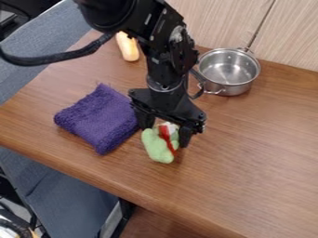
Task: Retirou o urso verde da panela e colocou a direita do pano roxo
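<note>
My gripper [166,132] is low over the wooden table, just right of the purple cloth [101,119]. Its fingers are spread wide, one on each side of the upper part of the green bear [156,148]. The bear, with red and white on it, extends below the fingers toward the front edge; whether it touches them I cannot tell. Behind the arm at the upper right stands the metal pot [228,70], with nothing visible inside.
A pale yellow elongated object [128,47] lies at the back left, close beside the arm. Behind the pot rises a light wood-panelled wall [288,35]. The table's front edge [133,199] runs diagonally below the cloth and bear.
</note>
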